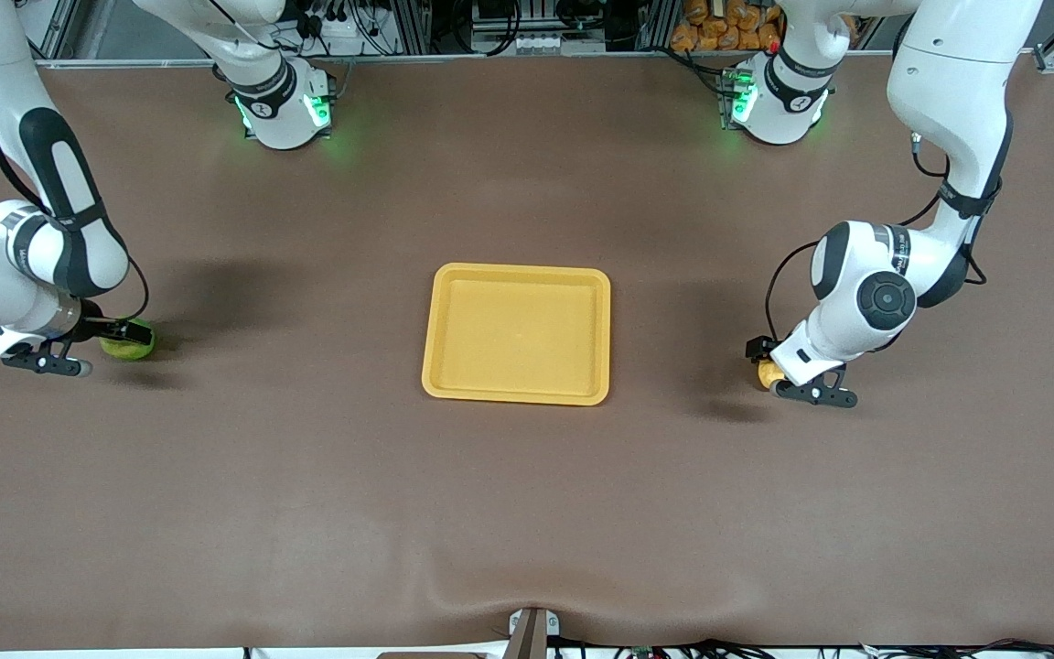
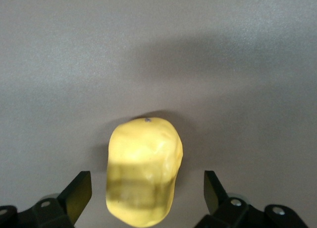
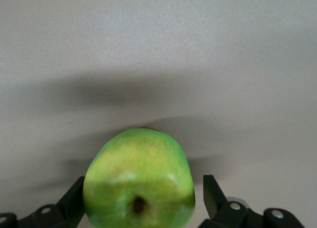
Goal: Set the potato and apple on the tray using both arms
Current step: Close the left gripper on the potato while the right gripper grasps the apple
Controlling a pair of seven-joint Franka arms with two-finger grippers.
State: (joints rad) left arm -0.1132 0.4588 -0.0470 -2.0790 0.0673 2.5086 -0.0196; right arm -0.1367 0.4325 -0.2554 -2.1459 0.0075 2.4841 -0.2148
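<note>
**Potato and apple both straddled, tray waiting empty**

Potato (image 1: 768, 372) shows in the front view as a small yellow-tan patch at mid right of the frame, mostly hidden under the left gripper (image 1: 769, 366), toward the left arm's end of the table. The apple (image 1: 129, 340) sits at mid left of the frame, on the table under the right gripper (image 1: 121, 335), toward the right arm's end. The tray (image 1: 517, 274) lies in the centre of the frame between them, well apart from both and with nothing in it. Each arm is down low at its own end, which looks like the setup for two pickups at once, each arm taking the nearer item.

In the left wrist view the potato (image 2: 143, 171) fills the lower centre, resting on the table. Its long axis runs from the gripper outward, its rounder end pointing away. The fingers (image 2: 77, 193) stand wide on either side with clear gaps, so nothing is gripped yet; straddling the short axis probably gives the easier squeeze.

In the right wrist view the apple (image 3: 138, 181) sits at lower centre, lying on its side with the dark stem dimple facing the camera. One finger (image 3: 212, 196) stands slightly clear of it; the other looks very close to the skin, and contact cannot be told. The jaws are open around it, not clamped.
</note>
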